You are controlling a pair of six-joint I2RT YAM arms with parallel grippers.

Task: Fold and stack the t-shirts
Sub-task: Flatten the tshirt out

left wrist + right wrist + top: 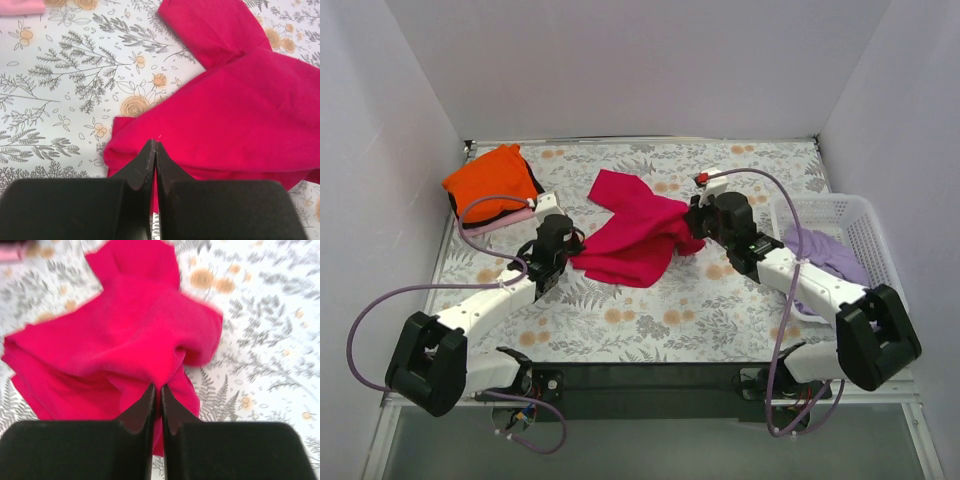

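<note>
Top external shows left tool [568, 260] and right tool [693, 230] pinching opposite edges of crimson-magenta t-shirt [632, 238], floral table [650, 322] showing in front.

Two white-and-black arms trailing lilac cables

The left arm [480, 305] and right arm [810, 280] share one build — white shells on the long links, blocky black housings at the joints, the bulkiest farthest behind each gripper. A lilac cable [355, 335] loops loosely off each arm behind its gripper. The left gripper [154, 145] and right gripper [156, 387] are matt black, their fingers [135, 170] broad blocks tapering to thin wedge tips. A small red mark [701, 179] sits on the white part beside the right gripper.
</note>
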